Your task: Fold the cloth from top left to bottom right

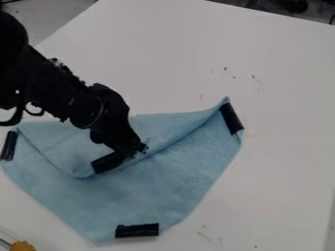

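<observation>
- The cloth is blue. It lies on the white table, from the left side to the middle of the frame and down near the bottom.
- The top part of the cloth is bent over in a flap. Its edge makes a big curve, low in the middle and higher at both ends. The gripper hides a bit of it.
- One black strip is on the flap, just beside the gripper. The gripper covers some of its right end, so I can't see where it stops.
- There is a black strip at the cloth's left corner, one at its right corner and one at its bottom.
- The gripper points down at the flap, left of the middle of the frame. It is black and dark, so I can't tell if it is apart, together or clamped on the cloth.
- The arm comes in from the upper left. The frame cuts it off.
- An orange-yellow thing pokes in at the bottom left. Most of it is cut off, so I can't tell what it is.
- Small dark marks are on the table at the upper right.
- Dark things sit past the table at the top right, too hard to make out.
</observation>
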Tool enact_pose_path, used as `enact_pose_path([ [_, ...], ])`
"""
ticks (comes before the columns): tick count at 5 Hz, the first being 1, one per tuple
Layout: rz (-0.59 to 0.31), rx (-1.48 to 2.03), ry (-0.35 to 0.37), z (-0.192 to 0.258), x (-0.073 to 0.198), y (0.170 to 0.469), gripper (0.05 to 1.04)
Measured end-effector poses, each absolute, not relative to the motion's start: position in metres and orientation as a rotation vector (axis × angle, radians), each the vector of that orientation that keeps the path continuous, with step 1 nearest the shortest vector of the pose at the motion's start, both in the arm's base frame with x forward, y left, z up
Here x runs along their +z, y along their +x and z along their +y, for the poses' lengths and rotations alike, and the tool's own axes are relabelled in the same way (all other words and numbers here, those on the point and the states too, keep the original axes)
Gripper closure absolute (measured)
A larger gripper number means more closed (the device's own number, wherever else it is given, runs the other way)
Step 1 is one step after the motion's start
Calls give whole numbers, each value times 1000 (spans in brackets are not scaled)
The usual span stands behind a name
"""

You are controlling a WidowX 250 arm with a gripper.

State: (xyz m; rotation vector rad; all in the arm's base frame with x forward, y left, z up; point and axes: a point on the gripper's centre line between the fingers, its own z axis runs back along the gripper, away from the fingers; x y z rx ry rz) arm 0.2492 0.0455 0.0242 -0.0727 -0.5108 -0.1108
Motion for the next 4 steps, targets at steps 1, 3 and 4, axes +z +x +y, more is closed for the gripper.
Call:
enact_pose_path([
  [1,-494,-77,-58,36,34,241,318],
  [3,-441,66,-53,12,46,210,81],
  [4,-418,51,-28,10,46,207,83],
])
